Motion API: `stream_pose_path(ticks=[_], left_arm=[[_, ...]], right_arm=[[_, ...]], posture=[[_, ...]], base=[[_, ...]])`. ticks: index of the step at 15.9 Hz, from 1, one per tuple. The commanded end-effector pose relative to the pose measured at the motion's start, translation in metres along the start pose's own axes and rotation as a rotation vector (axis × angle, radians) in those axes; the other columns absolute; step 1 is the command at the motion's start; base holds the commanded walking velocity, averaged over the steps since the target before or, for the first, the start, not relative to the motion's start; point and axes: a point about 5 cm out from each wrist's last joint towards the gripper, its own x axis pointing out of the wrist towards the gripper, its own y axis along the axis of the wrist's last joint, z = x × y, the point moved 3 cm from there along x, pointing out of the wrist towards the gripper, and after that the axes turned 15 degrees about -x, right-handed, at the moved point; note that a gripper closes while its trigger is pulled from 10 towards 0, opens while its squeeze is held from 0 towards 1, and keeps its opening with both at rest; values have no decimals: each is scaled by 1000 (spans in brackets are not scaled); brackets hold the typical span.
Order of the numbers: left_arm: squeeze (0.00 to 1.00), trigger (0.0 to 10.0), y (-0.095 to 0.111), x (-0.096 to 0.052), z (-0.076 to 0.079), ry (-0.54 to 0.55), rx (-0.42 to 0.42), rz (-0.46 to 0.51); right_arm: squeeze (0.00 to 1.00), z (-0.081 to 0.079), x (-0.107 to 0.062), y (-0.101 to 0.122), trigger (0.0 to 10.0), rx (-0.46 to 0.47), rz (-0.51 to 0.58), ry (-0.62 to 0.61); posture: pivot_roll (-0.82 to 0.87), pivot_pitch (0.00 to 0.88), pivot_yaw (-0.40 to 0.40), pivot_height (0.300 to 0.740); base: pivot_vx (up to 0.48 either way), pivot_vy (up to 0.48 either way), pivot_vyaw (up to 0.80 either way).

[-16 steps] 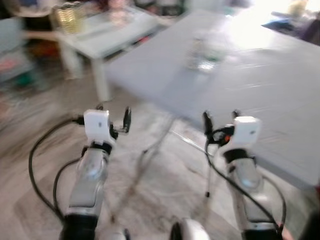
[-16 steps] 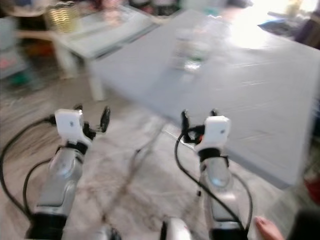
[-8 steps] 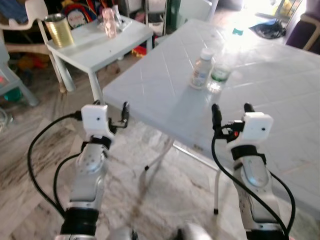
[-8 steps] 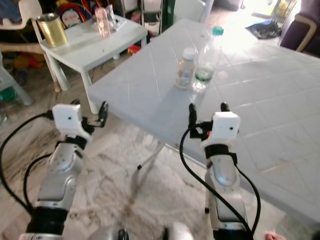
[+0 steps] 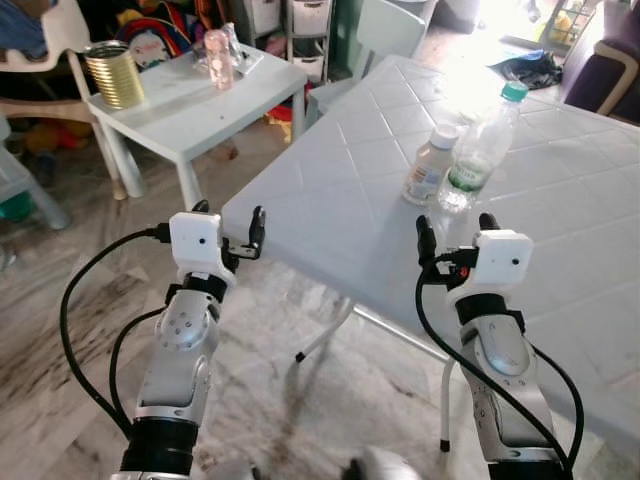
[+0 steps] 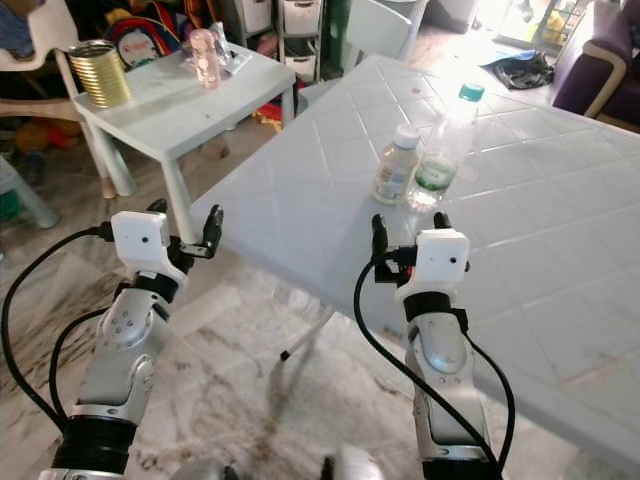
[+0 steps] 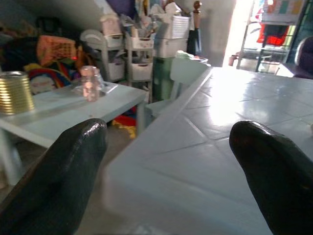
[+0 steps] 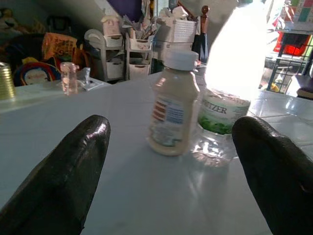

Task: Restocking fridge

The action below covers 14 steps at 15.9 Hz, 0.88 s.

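A small cream bottle (image 5: 429, 165) with a white cap stands on the big white tiled table (image 5: 340, 200). Touching it on the right is a clear water bottle (image 5: 482, 138) with a green cap. My right gripper (image 5: 455, 230) is open and held over the table's near edge, just short of both bottles. In the right wrist view the cream bottle (image 8: 171, 110) and the water bottle (image 8: 227, 73) stand between and beyond the fingertips. My left gripper (image 5: 228, 218) is open and empty at the table's left corner, and its wrist view looks along the tabletop (image 7: 205, 147).
A low white side table (image 5: 185, 115) stands to the left with a gold can (image 5: 113, 75) and a pink bottle (image 5: 218, 58) on it. Storage drawers (image 5: 305, 20) and clutter line the back. A purple armchair (image 5: 605, 60) is far right. Marble floor (image 5: 60, 250) lies below.
The camera has moved toward the table and the blur has cleared, so both bottles now sit closer in front of my right gripper. Both grippers stay open and empty.
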Motion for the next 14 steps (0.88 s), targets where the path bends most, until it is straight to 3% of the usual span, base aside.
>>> stream_pose_path(ticks=[1, 2, 5, 9, 14], left_arm=[[0, 10000, -4, 0, 8, -31, -10, -13], [0, 10000, -4, 0, 9, -36, -7, -14], [0, 10000, -4, 0, 8, -34, -12, -15], [0, 10000, -6, -3, 8, -34, -12, -21], [0, 10000, -3, -4, 7, -41, -19, -17]], right_arm=[[0, 5, 0, -6, 10000, -1, -34, -11], [0, 1, 0, -8, 10000, 34, -47, 7], [0, -3, -2, -5, 10000, 12, -22, 30], [0, -9, -7, -8, 10000, 17, -39, 51], [0, -4, -9, -11, 10000, 5, -46, 38]], posture=[[14, 70, -28, 740], [13, 72, -27, 740], [9, 81, -26, 740], [10, 83, -26, 740], [9, 85, -27, 740]], base=[[240, 0, 0], [326, 0, -800], [217, 0, -760], [0, 0, 0], [101, 0, -720]])
